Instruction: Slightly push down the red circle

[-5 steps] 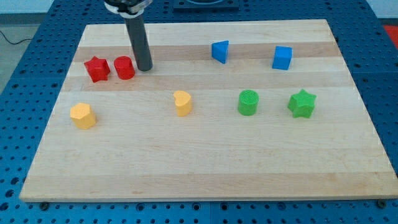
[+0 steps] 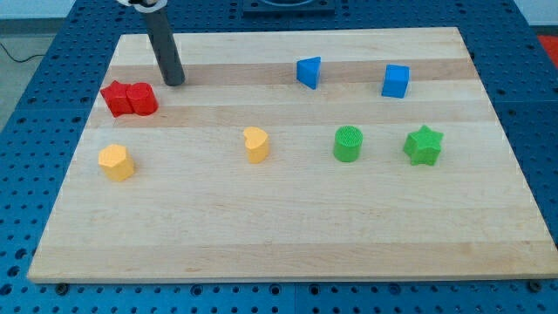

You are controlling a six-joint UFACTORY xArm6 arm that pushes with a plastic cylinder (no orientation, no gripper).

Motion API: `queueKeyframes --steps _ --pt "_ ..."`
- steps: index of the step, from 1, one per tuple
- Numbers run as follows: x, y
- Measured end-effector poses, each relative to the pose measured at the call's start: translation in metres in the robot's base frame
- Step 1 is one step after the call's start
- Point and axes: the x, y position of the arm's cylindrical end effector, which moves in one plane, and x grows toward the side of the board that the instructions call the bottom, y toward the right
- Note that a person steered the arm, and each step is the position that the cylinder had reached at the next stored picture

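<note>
Red circle (image 2: 142,98) shifted left against red star (image 2: 114,98); my tip (image 2: 175,82) above-right; wooden board (image 2: 288,227).

Red circle (image 2: 143,99): short red cylinder, standing upright on the board; lies near the view's upper left. Left side touches a red star-like block (image 2: 115,98).

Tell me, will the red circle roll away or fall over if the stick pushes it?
Probably not. The red circle looks short and sits on a flat end, so it should slide, not roll. It touches the red star, so a sideways push might move both. My tip is just above-right of it.
</note>
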Motion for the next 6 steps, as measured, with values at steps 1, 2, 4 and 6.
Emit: queueKeyframes --steps 1,2,4,6 --pt "0.008 -0.021" --pt "0.025 -0.024" --pt "-0.002 -0.024" --pt "-0.009 -0.091"
